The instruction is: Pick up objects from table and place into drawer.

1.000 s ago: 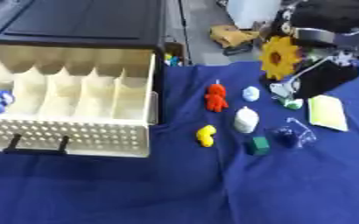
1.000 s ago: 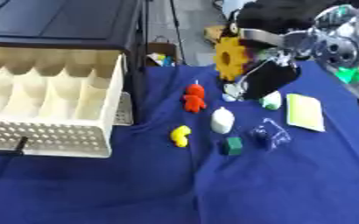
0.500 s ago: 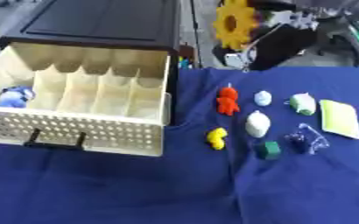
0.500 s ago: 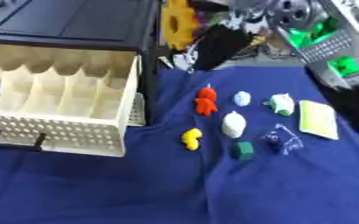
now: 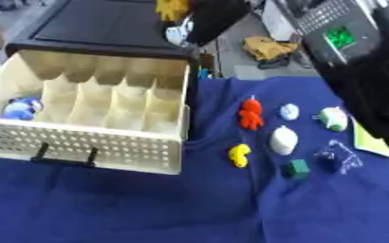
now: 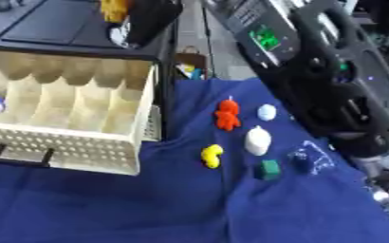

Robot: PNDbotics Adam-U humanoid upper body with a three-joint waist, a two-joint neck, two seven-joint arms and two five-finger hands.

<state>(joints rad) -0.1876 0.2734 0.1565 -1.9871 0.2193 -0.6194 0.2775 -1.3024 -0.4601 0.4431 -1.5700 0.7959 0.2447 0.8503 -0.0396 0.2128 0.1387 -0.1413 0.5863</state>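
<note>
Yellow flower toy [image 5: 173, 8]: we carry it in our right hand [image 5: 210, 18], high above the black cabinet top [image 5: 106, 26], beyond the far edge of the open drawer [image 5: 81, 142].
Right hand: dark fingers appear to hold the toy from its right side; only its yellow lower part shows at the upper edge of the left eye view. We cannot make out the grip in detail.
Right arm: it crosses from the right side, so large in the right eye view that it hides the worktop's right edge.
What has changed: a second ago the flower hung over the far right part of the worktop, above the loose toys; half a second ago it was over the worktop's far edge; now it is up by the drawer unit. The whole view has swung too, so part of that shift is our head turning.
Meaning for the task: we judge this the carry stage, with lowering and release yet to come.
Drawer: pulled out at the worktop's left, its cream dividers mostly bare; a blue object [image 5: 19, 108] lies in the leftmost compartment.
Blue cloth [image 5: 148, 209]: a red figure [image 5: 250, 114], yellow piece [image 5: 239, 155], white oval [image 5: 283, 140] and green cube [image 5: 297, 169] wait right of the drawer.
Left hand: not visible.
</note>
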